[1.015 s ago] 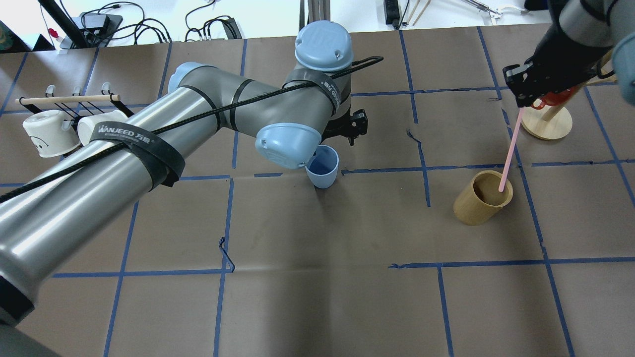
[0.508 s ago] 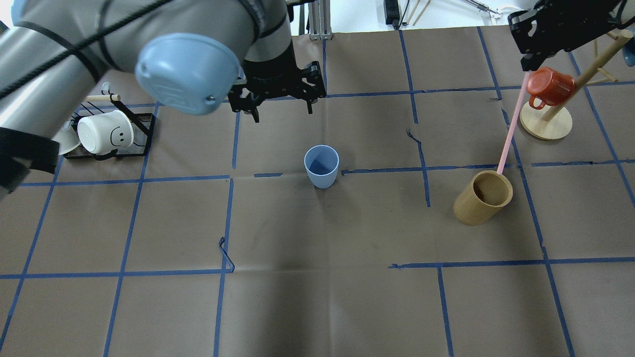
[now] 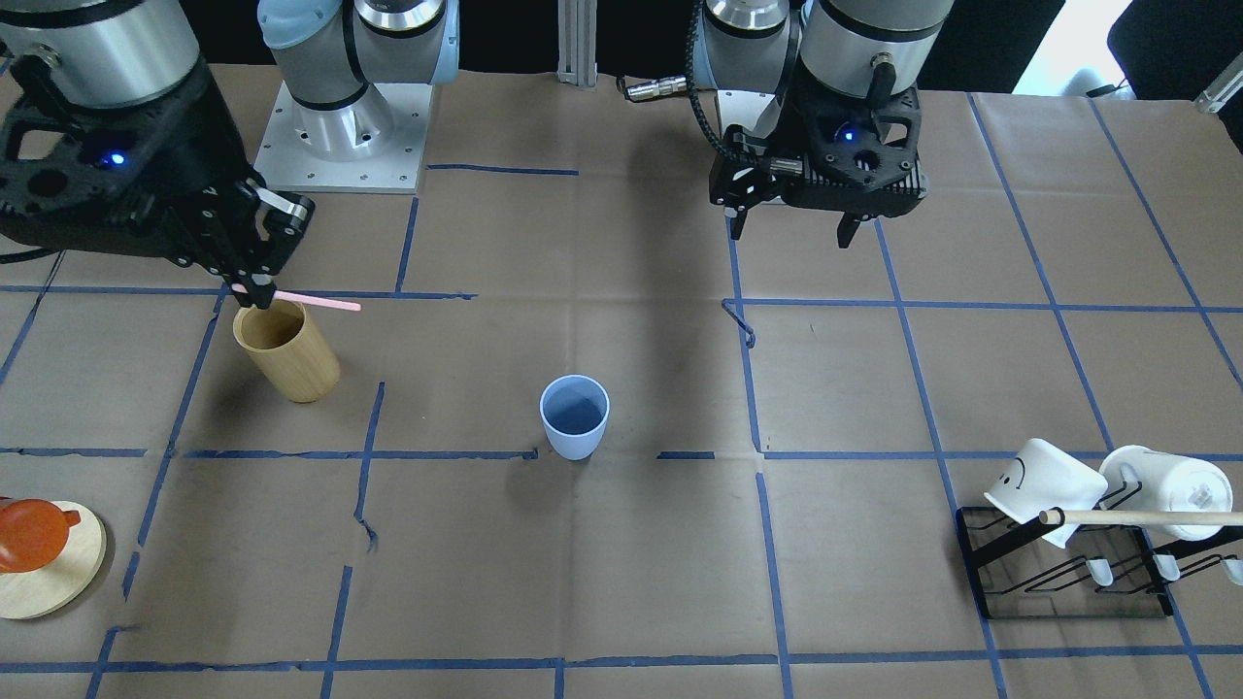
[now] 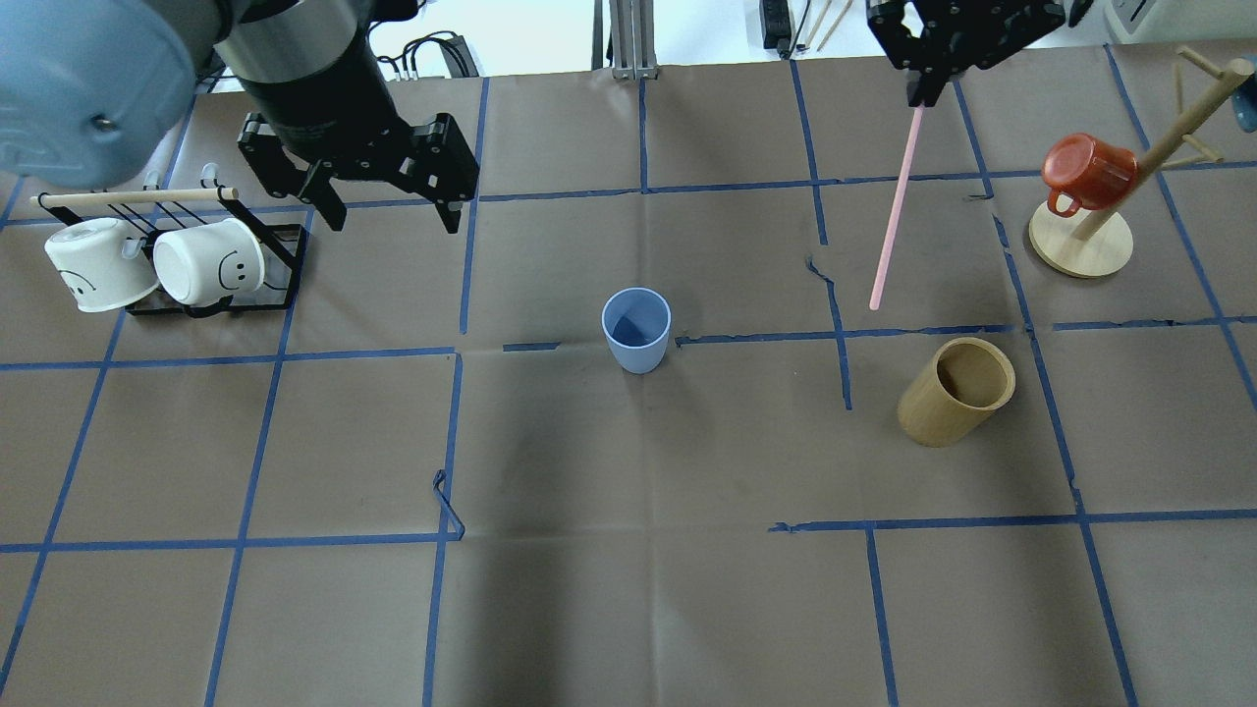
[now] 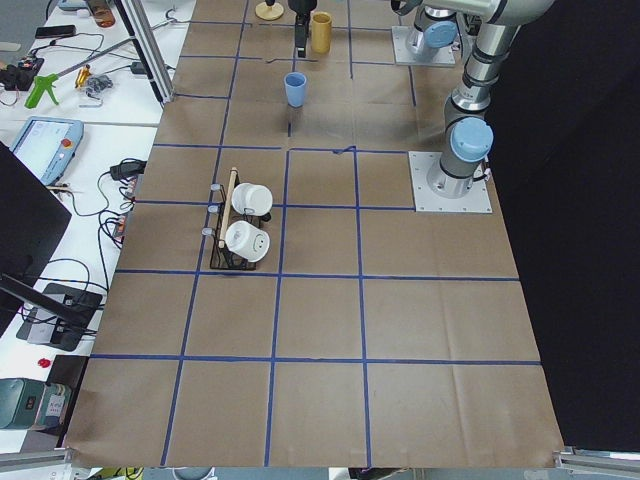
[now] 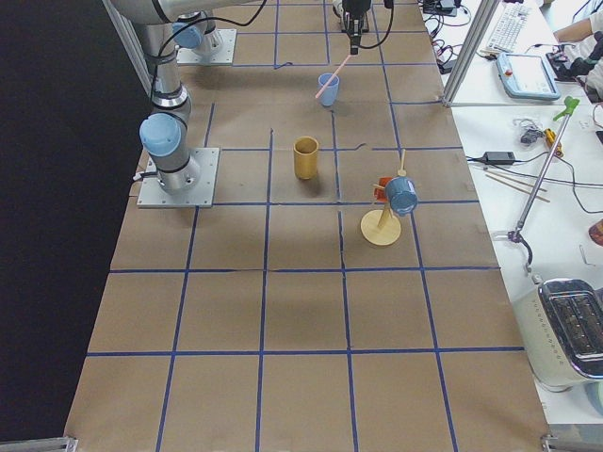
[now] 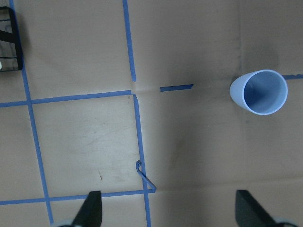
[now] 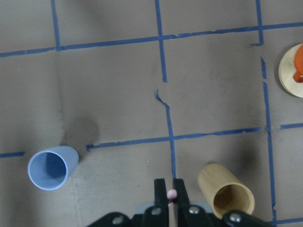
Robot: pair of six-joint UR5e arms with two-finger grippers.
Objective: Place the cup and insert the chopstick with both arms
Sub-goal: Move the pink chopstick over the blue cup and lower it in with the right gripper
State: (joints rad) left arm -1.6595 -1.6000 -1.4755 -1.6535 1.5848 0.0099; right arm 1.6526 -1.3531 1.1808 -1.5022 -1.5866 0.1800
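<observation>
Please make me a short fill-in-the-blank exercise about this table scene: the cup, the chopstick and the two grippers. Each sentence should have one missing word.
1. The right gripper is shut on the ____ chopstick.
2. The blue cup stands upright and is ____ inside.
3. The left gripper holds nothing; its fingers are ____.
4. The bamboo holder stands nearer the ____ gripper.

Missing words: pink; empty; open; right.

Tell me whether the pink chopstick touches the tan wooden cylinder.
Apart. The overhead view shows the pink chopstick, held by the right tool, ending short of the tan wooden cylinder, with a clear gap between.
</observation>
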